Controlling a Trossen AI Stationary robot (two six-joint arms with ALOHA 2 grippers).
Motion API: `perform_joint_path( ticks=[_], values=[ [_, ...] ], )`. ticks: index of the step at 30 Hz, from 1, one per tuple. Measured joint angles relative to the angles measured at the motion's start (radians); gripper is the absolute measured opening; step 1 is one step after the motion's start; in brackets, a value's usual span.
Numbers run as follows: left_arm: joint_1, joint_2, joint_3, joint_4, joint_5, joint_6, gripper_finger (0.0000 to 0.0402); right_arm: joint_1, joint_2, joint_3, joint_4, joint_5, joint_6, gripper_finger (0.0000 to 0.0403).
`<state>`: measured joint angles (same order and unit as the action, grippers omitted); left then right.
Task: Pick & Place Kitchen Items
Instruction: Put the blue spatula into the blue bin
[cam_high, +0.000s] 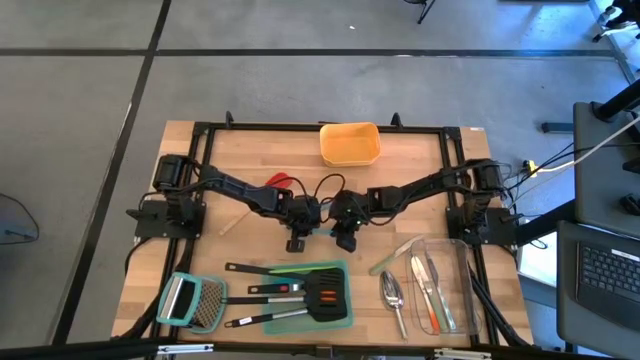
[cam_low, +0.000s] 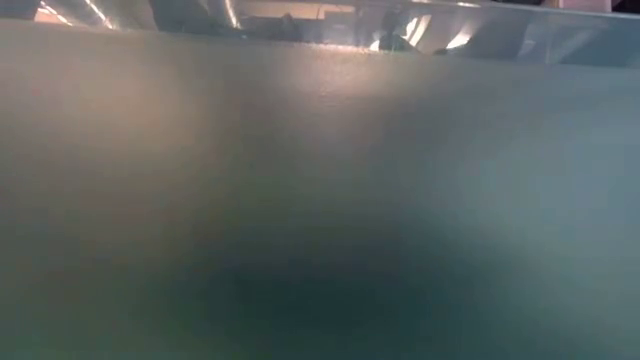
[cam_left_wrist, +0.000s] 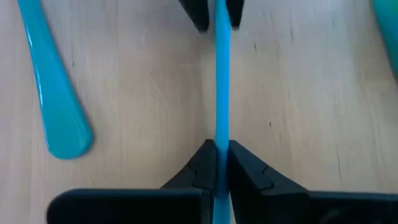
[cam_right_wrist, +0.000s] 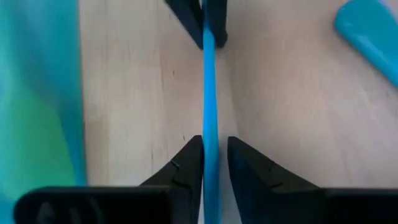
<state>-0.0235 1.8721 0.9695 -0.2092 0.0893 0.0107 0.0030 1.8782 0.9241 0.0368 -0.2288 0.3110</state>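
Mid-handover at frame centre: slim blue plastic spatula (cam_left_wrist: 222, 93) pinched at one end by left gripper (cam_left_wrist: 222, 163), the other between right gripper's opening fingers, black turners (cam_high: 300, 295) and silver spoons (cam_high: 395, 295) low in frame.

Grey floor (cam_high: 300, 80) with dark seams surrounds the wooden table (cam_high: 250, 140).
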Motion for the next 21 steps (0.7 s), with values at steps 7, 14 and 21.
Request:
perform_joint_path(
  ticks=[7, 14, 21],
  values=[
    [-0.002, 0.000, 0.000, -0.001, 0.001, 0.002, 0.0016, 0.051, 0.000, 0.000, -0.002, 0.150, -0.035, 0.0136],
    [-0.002, 0.000, 0.000, -0.002, -0.001, 0.003, 0.0016, 0.088, -0.049, -0.002, -0.019, 0.248, -0.082, 0.0229],
    [-0.006, -0.055, 0.042, -0.158, -0.068, 0.023, 0.0014, 0.136, -0.190, -0.001, -0.073, 0.278, -0.174, 0.0257]
  ],
)
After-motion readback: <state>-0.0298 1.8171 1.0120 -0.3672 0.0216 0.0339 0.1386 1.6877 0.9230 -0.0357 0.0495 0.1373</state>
